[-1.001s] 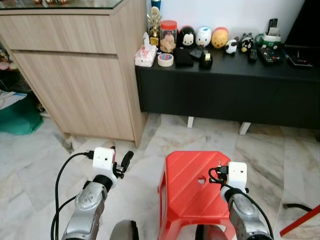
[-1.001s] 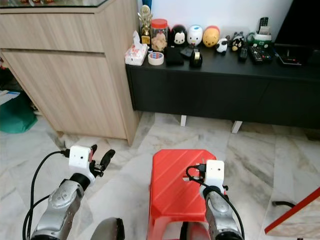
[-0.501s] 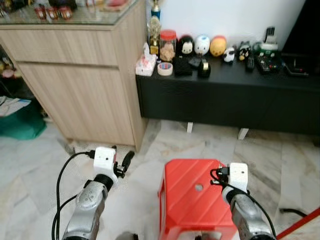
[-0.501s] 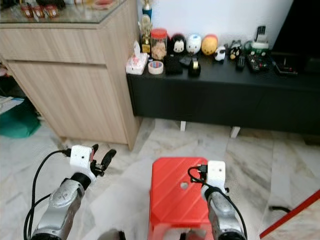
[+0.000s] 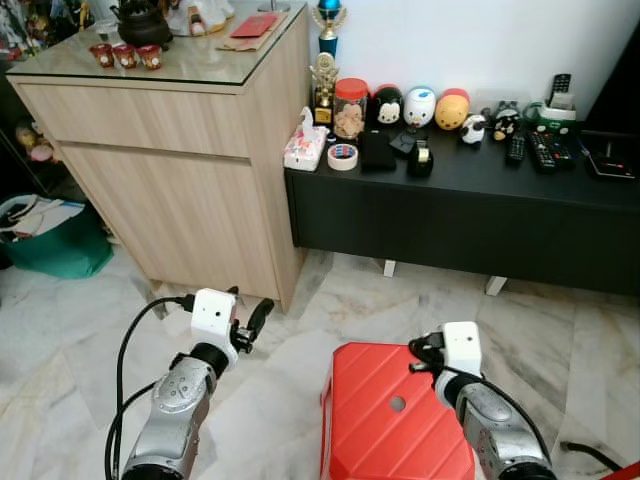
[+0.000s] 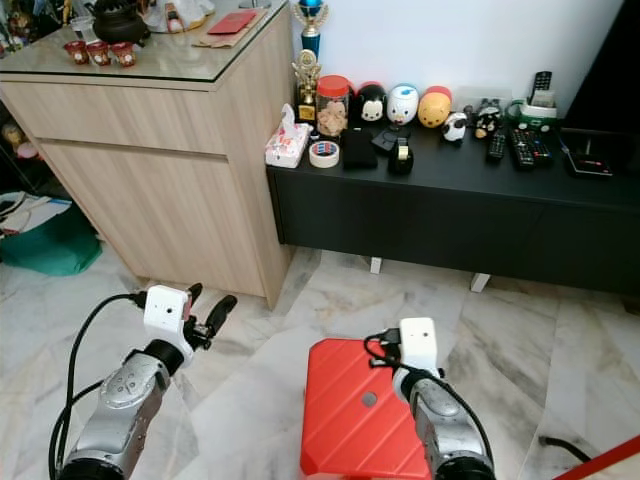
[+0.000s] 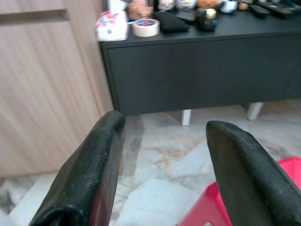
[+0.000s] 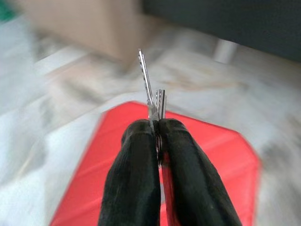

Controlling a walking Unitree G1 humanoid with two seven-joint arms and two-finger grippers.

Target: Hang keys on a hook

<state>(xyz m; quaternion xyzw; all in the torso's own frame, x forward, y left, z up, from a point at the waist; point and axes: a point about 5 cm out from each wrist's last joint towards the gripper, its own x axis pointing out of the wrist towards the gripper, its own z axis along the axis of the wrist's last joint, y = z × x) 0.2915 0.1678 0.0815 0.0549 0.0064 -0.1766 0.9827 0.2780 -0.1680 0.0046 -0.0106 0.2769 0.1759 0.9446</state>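
Keys [image 8: 151, 96], two thin silver metal ones, are what your right gripper [image 8: 157, 136] is pinching: its two black fingers [image 8: 134, 188] are pressed together on them, and the toothed blades stick out past the fingertips. That gripper hangs over the red plastic stool [image 5: 395, 425], which stands on the pale marble floor [image 5: 60, 330] right in front of you, and your right arm reaches forward above the stool's top.

Your left gripper [image 7: 162, 132] is held up on the other side, over bare floor beside the stool, with its two black fingers [image 7: 91, 169] spread well apart and nothing between them. It points toward the gap where the light wooden cabinet [image 5: 170, 170] meets the long black low sideboard [image 5: 470, 210].

You can see a glass top on the cabinet, with a dark teapot [image 5: 143, 22], small red cups [image 5: 125, 55] and a red envelope [image 5: 254, 26] on it. Along the sideboard stand a white tissue pack [image 5: 305, 150], a roll of white tape [image 5: 343, 156], a small gold trophy [image 5: 324, 85], a red-lidded glass jar [image 5: 351, 107], a row of round cartoon figurines [image 5: 420, 105] and several black remote controls [image 5: 540, 150]. A green bag [image 5: 55, 245] sits on the floor to the left of the cabinet, well away from both grippers.
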